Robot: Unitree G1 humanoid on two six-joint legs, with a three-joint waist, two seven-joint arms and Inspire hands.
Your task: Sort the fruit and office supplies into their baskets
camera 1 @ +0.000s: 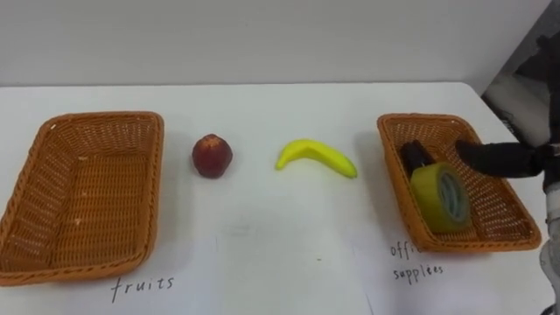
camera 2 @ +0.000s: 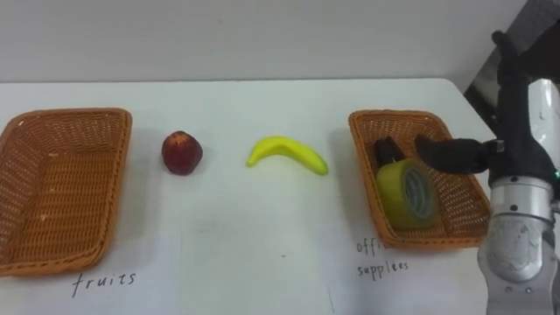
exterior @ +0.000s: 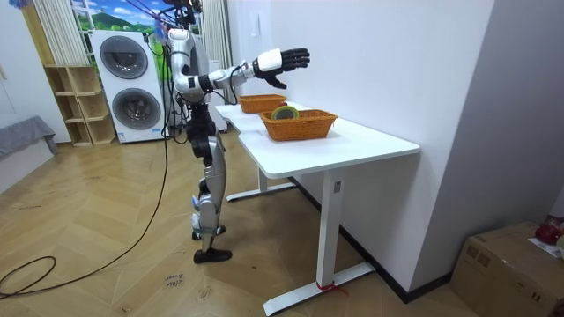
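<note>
On the white table (camera 1: 262, 254), the right hand (camera 1: 490, 157) hangs over the office-supplies basket (camera 1: 392, 164), fingers straight, holding nothing. Under it lie a yellow tape roll (camera 1: 442, 197) and a dark item (camera 1: 413, 156), partly hidden and hard to identify. The peach (camera 1: 212, 156) and the banana (camera 1: 317, 157) lie between this basket and the fruit basket (camera 1: 87, 192). The room view shows the hand raised well clear of the basket.

Standing at the white table (exterior: 370, 146), the robot holds its right hand (exterior: 282, 60) open, high above the near basket (exterior: 300, 128).
</note>
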